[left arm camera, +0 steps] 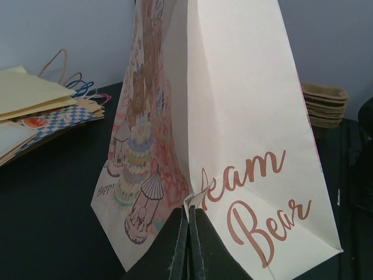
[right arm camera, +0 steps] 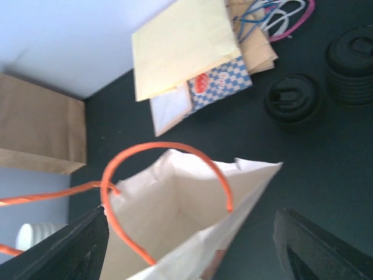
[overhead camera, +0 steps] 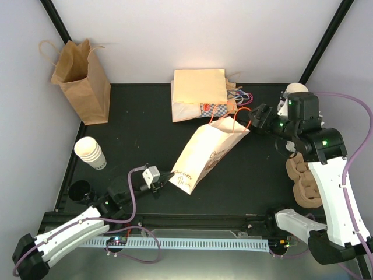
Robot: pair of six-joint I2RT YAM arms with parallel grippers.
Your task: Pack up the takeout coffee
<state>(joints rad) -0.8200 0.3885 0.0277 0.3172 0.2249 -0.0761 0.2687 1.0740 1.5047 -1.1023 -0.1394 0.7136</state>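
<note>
A white printed paper bag (overhead camera: pixel 208 153) with orange handles (right arm camera: pixel 166 149) is held tilted above the middle of the black table, its mouth toward the right arm. My left gripper (overhead camera: pixel 165 177) is shut on a fold at the bag's bottom (left arm camera: pixel 195 198). My right gripper (overhead camera: pixel 255 119) is open, and the bag's open mouth (right arm camera: pixel 175 204) is just beyond its fingertips. The bag looks empty inside. No lidded cup shows clearly. A cream round thing (overhead camera: pixel 296 88) peeks from behind the right arm. A single black lid (right arm camera: pixel 291 98) lies beyond the bag; I cannot tell whether a cup is under it.
A brown paper bag (overhead camera: pixel 81 79) stands at the back left. Flat bags (overhead camera: pixel 201 94) are piled at the back middle. Stacked lidless cream cups (overhead camera: pixel 90 153) and a black lid (overhead camera: pixel 80 191) sit at the left. A stack of black lids (right arm camera: pixel 351 61) and cardboard cup carriers (overhead camera: pixel 303 181) are at the right.
</note>
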